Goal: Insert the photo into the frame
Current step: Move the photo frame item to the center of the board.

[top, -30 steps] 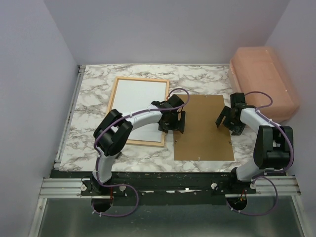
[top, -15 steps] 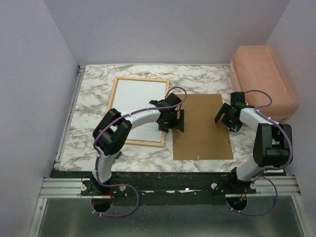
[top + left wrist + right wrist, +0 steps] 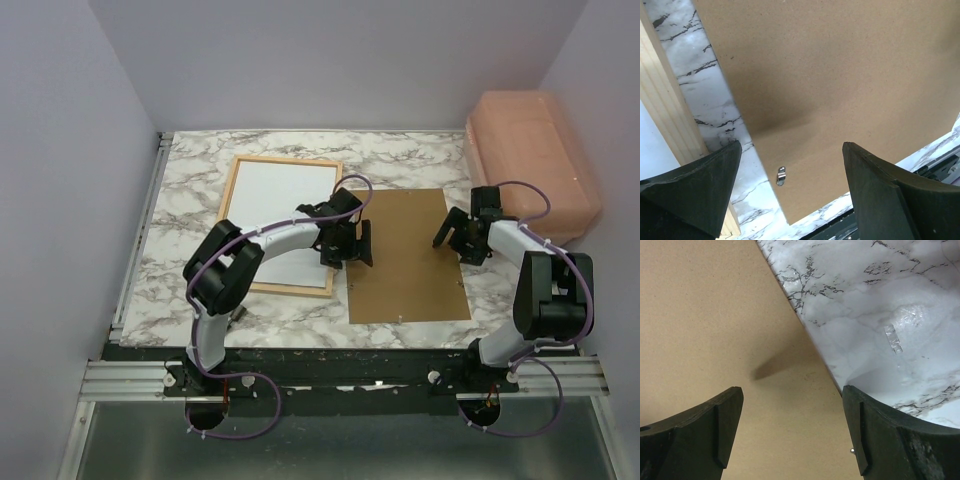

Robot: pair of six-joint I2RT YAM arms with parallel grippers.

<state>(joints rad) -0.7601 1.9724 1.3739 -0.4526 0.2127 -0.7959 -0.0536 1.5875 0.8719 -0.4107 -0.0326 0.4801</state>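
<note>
The frame (image 3: 290, 160), thin light wood, lies flat at the back left of the marble table. Inside it is the photo (image 3: 285, 200), plain white side up. A brown backing board (image 3: 405, 270) lies just right of the frame. My left gripper (image 3: 350, 245) stands open over the board's left edge, close to the frame's right rim (image 3: 665, 110). Seen from the left wrist, its jaws (image 3: 790, 170) span the board (image 3: 840, 75) and a small metal clip (image 3: 781, 175). My right gripper (image 3: 455, 235) is open over the board's right edge (image 3: 705, 315), holding nothing.
A pink plastic bin (image 3: 535, 160) sits at the back right corner, close behind the right arm. A metal rail (image 3: 140, 240) runs along the table's left edge. Pale walls close in on three sides.
The brown board has shifted slightly left and toward the back. Both grippers have moved a little the same way, staying open.
</note>
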